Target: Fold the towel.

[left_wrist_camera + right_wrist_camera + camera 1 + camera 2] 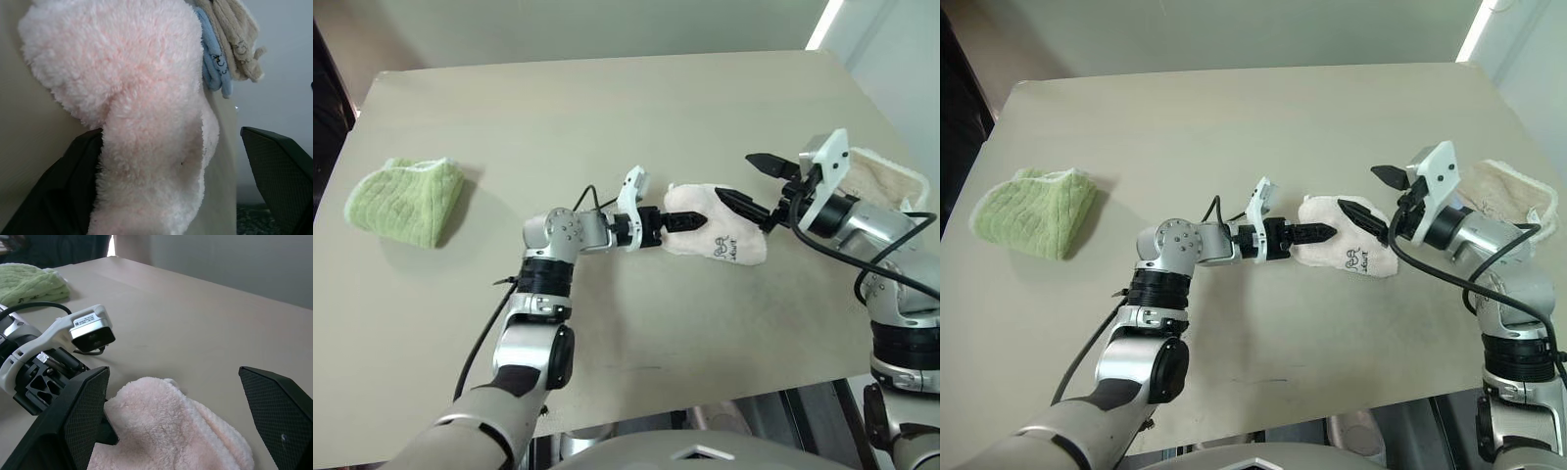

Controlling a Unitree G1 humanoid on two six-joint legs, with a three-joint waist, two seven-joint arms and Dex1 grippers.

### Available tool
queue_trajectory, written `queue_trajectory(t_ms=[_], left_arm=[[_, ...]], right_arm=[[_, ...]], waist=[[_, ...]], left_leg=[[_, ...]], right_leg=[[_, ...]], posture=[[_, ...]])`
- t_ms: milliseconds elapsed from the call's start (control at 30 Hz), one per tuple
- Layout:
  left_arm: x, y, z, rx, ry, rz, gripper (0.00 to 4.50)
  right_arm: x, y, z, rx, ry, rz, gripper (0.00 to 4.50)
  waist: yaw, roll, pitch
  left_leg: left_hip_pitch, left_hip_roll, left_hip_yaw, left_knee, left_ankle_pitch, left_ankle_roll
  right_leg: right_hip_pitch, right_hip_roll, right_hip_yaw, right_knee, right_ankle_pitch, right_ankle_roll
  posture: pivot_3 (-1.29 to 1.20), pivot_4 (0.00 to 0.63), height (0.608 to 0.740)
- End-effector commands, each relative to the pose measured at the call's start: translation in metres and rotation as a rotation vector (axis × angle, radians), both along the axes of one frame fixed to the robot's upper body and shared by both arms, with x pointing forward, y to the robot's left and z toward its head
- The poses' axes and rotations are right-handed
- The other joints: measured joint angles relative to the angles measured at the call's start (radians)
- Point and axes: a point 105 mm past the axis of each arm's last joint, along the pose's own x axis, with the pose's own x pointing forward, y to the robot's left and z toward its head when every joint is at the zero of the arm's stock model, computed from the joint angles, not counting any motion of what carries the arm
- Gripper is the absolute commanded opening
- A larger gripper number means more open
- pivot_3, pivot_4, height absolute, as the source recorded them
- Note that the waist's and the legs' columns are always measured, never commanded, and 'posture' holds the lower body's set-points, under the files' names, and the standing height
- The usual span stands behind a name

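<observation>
Two tools stand open at the pale pink terry cloth towel [717, 235], gripping nothing. You see the towel lying folded into a compact pad at about 4 o'clock from the middle of the beige desk [607, 108]. The left tool [688, 221] points in from its 9 o'clock end, one finger against the pile; the right tool [752, 188] hangs over its 2 o'clock edge. Judge this the start of a grasp. The long axis runs 10 to 4 o'clock, the dark logo toward 4.

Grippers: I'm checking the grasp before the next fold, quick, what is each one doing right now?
Left gripper: jaws open, at the folded pale pink terry towel, not gripping it.
Right gripper: jaws open, holding nothing.
</observation>
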Motion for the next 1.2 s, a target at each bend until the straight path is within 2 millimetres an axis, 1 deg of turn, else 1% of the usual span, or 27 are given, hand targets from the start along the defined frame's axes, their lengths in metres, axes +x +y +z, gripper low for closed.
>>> queue_trajectory(t_ms=[33, 133, 300, 333, 367, 500, 567, 633, 733, 767, 800, 833, 867, 900, 933, 967, 1000, 1033, 1200], left_arm=[[0.001, -0.007, 0.008, -0.025, -0.010, -0.014, 3.57], [0.004, -0.006, 0.009, -0.031, -0.015, 0.002, 2.47], [0.014, 0.001, 0.014, -0.058, -0.027, 0.072, 0.61], [0.016, 0.002, 0.015, -0.064, -0.030, 0.085, 0.27], [0.017, 0.003, 0.015, -0.068, -0.032, 0.092, 0.02], [0.021, 0.009, 0.024, -0.120, -0.048, 0.144, 0.02], [0.027, 0.017, 0.035, -0.159, -0.083, 0.201, 0.02], [0.039, 0.040, 0.057, -0.202, -0.158, 0.322, 0.02], [0.048, 0.068, 0.079, -0.228, -0.241, 0.455, 0.02], [0.055, 0.097, 0.094, -0.229, -0.310, 0.577, 0.02], [0.059, 0.136, 0.112, -0.206, -0.403, 0.724, 0.02], [0.058, 0.163, 0.125, -0.189, -0.466, 0.821, 0.02], [0.055, 0.189, 0.139, -0.207, -0.511, 0.914, 0.02], [0.053, 0.202, 0.147, -0.225, -0.528, 0.959, 0.02], [0.047, 0.223, 0.158, -0.241, -0.572, 1.026, 0.02], [0.042, 0.239, 0.167, -0.254, -0.606, 1.079, 0.02], [0.038, 0.249, 0.172, -0.258, -0.628, 1.109, 0.02], [0.036, 0.254, 0.175, -0.261, -0.639, 1.126, 0.02], [0.035, 0.255, 0.175, -0.265, -0.639, 1.133, 0.02]], right_arm=[[-0.005, -0.004, 0.018, 0.019, -0.067, -0.015, 4.50], [-0.005, -0.004, 0.020, 0.022, -0.072, -0.018, 4.50], [-0.004, -0.002, 0.022, 0.030, -0.079, -0.017, 4.50], [-0.003, -0.002, 0.022, 0.031, -0.079, -0.016, 4.50], [-0.003, -0.001, 0.022, 0.031, -0.080, -0.015, 4.50], [-0.002, -0.001, 0.022, 0.038, -0.082, -0.013, 4.50], [-0.002, -0.001, 0.022, 0.042, -0.084, -0.018, 4.50], [0.000, -0.004, 0.023, 0.045, -0.089, -0.032, 4.50], [0.000, -0.006, 0.024, 0.048, -0.093, -0.042, 4.50], [0.001, -0.008, 0.023, 0.049, -0.091, -0.047, 4.50], [0.001, -0.009, 0.023, 0.049, -0.088, -0.048, 4.50], [0.001, -0.009, 0.022, 0.050, -0.085, -0.048, 4.50], [0.002, -0.009, 0.021, 0.049, -0.082, -0.046, 4.50], [0.002, -0.009, 0.021, 0.049, -0.080, -0.044, 4.50], [0.003, -0.007, 0.020, 0.049, -0.076, -0.037, 4.50], [0.003, -0.006, 0.019, 0.049, -0.073, -0.030, 4.50], [0.003, -0.005, 0.019, 0.049, -0.071, -0.025, 4.50], [0.003, -0.005, 0.018, 0.049, -0.070, -0.023, 4.50], [0.004, -0.005, 0.018, 0.049, -0.071, -0.021, 4.50]], waist=[[-0.001, 0.000, 0.000], [-0.001, 0.000, 0.000], [-0.002, 0.000, 0.000], [-0.003, 0.000, 0.000], [-0.004, 0.000, 0.000], [-0.008, 0.000, 0.000], [-0.010, 0.000, 0.000], [-0.012, 0.000, 0.000], [-0.018, 0.000, 0.000], [-0.019, 0.000, 0.000], [-0.021, -0.001, 0.001], [-0.025, -0.002, 0.001], [-0.029, -0.002, 0.001], [-0.032, -0.002, 0.001], [-0.033, -0.002, 0.001], [-0.032, -0.002, 0.001], [-0.032, -0.002, 0.001], [-0.029, -0.002, 0.001], [-0.008, -0.003, 0.001]], left_leg=[[0.000, 0.000, 0.000, 0.000, 0.000, 0.000], [0.000, 0.000, 0.000, 0.000, 0.000, 0.000], [0.000, 0.000, 0.000, 0.000, 0.000, 0.000], [0.000, 0.000, 0.000, 0.000, 0.000, 0.000], [0.000, 0.000, 0.000, 0.000, 0.000, 0.000], [0.000, 0.001, 0.000, 0.000, 0.000, 0.000], [0.000, 0.001, 0.001, 0.000, 0.000, 0.000], [0.000, 0.001, 0.001, 0.000, 0.000, 0.000], [0.000, 0.002, 0.001, -0.001, 0.000, 0.000], [0.000, 0.002, 0.001, -0.001, 0.000, -0.001], [0.001, 0.002, 0.001, -0.001, 0.001, -0.001], [0.001, 0.002, 0.001, -0.002, 0.001, -0.001], [0.001, 0.002, 0.001, -0.002, 0.001, -0.001], [0.001, 0.002, 0.000, -0.003, 0.001, -0.001], [0.001, 0.002, 0.000, -0.003, 0.001, -0.002], [0.001, 0.001, 0.000, -0.003, 0.002, -0.003], [0.001, 0.001, 0.000, -0.003, 0.002, -0.003], [0.001, 0.001, -0.001, -0.003, 0.001, -0.002], [-0.001, -0.006, -0.005, -0.001, -0.002, 0.003]], right_leg=[[0.000, 0.000, 0.000, 0.000, 0.000, 0.000], [0.000, 0.000, 0.000, 0.000, 0.000, 0.000], [0.000, 0.000, 0.000, 0.000, 0.000, 0.001], [0.000, 0.000, 0.000, 0.000, 0.000, 0.001], [0.000, 0.000, 0.000, 0.000, 0.000, 0.001], [0.000, 0.001, 0.000, 0.000, 0.000, 0.000], [-0.001, 0.001, 0.000, 0.000, 0.000, 0.000], [-0.001, 0.001, 0.000, 0.000, 0.000, 0.000], [-0.002, 0.002, 0.000, 0.000, 0.001, -0.001], [-0.002, 0.002, 0.000, 0.000, 0.001, -0.001], [-0.003, 0.002, 0.000, 0.000, 0.001, -0.001], [-0.003, 0.003, 0.001, 0.000, 0.001, -0.002], [-0.005, 0.003, 0.001, 0.000, 0.002, -0.003], [-0.007, 0.003, 0.000, 0.000, 0.002, -0.003], [-0.007, 0.004, 0.000, 0.000, 0.003, -0.004], [-0.008, 0.004, 0.000, 0.000, 0.003, -0.005], [-0.008, 0.004, 0.000, 0.000, 0.003, -0.004], [-0.008, 0.003, 0.001, 0.000, 0.002, -0.004], [-0.006, 0.000, 0.002, 0.000, 0.002, -0.001]], posture=[[0.00, 0.150, 0.740], [0.00, 0.150, 0.740], [0.00, 0.150, 0.740], [0.00, 0.150, 0.740], [0.00, 0.150, 0.740], [0.00, 0.150, 0.740], [0.00, 0.150, 0.740], [0.00, 0.150, 0.740], [0.00, 0.150, 0.740], [0.00, 0.150, 0.740], [0.00, 0.150, 0.740], [0.00, 0.150, 0.740], [0.00, 0.150, 0.740], [0.00, 0.150, 0.740], [0.00, 0.150, 0.740], [0.00, 0.150, 0.740], [0.00, 0.150, 0.740], [0.00, 0.150, 0.740], [0.00, 0.150, 0.740]])
